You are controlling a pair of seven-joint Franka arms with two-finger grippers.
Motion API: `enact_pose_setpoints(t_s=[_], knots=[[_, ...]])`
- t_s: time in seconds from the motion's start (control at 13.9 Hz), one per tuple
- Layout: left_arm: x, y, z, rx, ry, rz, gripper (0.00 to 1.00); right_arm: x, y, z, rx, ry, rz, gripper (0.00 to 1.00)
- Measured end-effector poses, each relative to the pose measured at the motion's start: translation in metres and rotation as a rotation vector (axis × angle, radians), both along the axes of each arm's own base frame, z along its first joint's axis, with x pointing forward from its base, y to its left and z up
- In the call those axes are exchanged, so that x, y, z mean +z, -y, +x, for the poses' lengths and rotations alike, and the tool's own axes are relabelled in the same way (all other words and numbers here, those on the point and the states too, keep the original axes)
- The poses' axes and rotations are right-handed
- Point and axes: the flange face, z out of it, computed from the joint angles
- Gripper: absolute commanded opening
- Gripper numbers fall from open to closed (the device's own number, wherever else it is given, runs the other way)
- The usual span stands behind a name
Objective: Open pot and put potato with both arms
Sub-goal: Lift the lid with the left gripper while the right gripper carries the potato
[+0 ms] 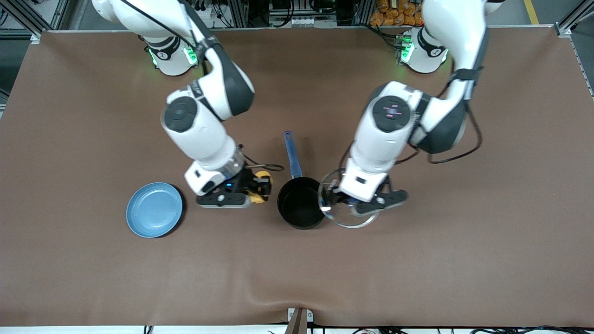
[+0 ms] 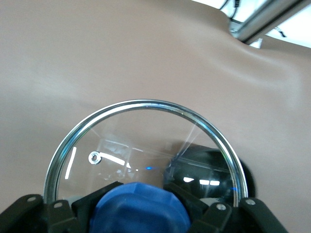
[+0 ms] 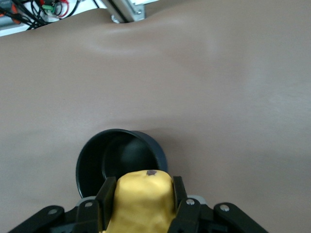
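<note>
The black pot stands open and empty mid-table, its blue handle pointing toward the robots' bases. My left gripper is shut on the blue knob of the glass lid and holds it high beside the pot, toward the left arm's end, its rim overlapping the pot's edge. In the left wrist view the lid is in the lower half of the frame, with the pot seen through it. My right gripper is shut on the yellow potato, close beside the pot toward the right arm's end. In the right wrist view the potato hangs by the pot.
A flat light-blue plate lies on the brown table cover toward the right arm's end, beside my right gripper. Cables hang from the right wrist near the pot's handle.
</note>
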Motion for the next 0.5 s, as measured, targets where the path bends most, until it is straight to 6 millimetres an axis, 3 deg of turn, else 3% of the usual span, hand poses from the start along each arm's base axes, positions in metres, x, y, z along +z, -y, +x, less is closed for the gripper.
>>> enact_pose_setpoints(t_s=[0.29,0.5], knots=[[-0.021,-0.082,-0.002,-0.117,-0.076,0.063,0.24,-0.052,-0.039,0.017,0.042,0.087,-0.027,0.0],[-0.044,-0.145,0.001,-0.179,-0.132,0.088,0.24,-0.086,-0.068,0.014,0.133,0.128,-0.064,0.0]])
